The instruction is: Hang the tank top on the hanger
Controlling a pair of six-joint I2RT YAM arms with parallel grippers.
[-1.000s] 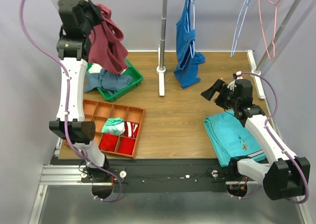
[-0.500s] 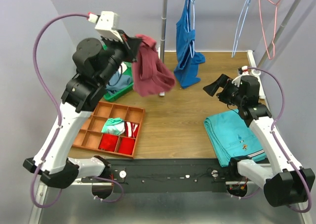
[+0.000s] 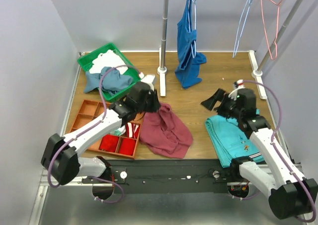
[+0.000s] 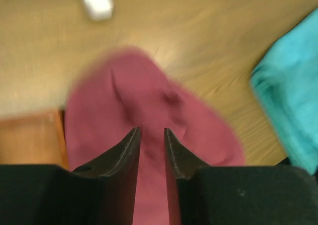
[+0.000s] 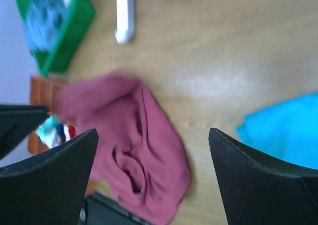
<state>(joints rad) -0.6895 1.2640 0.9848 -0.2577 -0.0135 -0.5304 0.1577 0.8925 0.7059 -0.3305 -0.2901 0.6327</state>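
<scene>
Left gripper (image 4: 149, 135) narrow, having just let go of tank top (image 3: 166, 130) — cloth heaped on table (image 3: 213, 73); right gripper (image 3: 213, 100) spread wide.

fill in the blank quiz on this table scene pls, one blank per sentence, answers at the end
The tank top crumpled on the table is ___ in colour. The right gripper has its jaws ___. The pale blue hanger carries ___ clothing. The folded trousers are ___ in colour.
Missing words: maroon; open; no; turquoise.
</scene>
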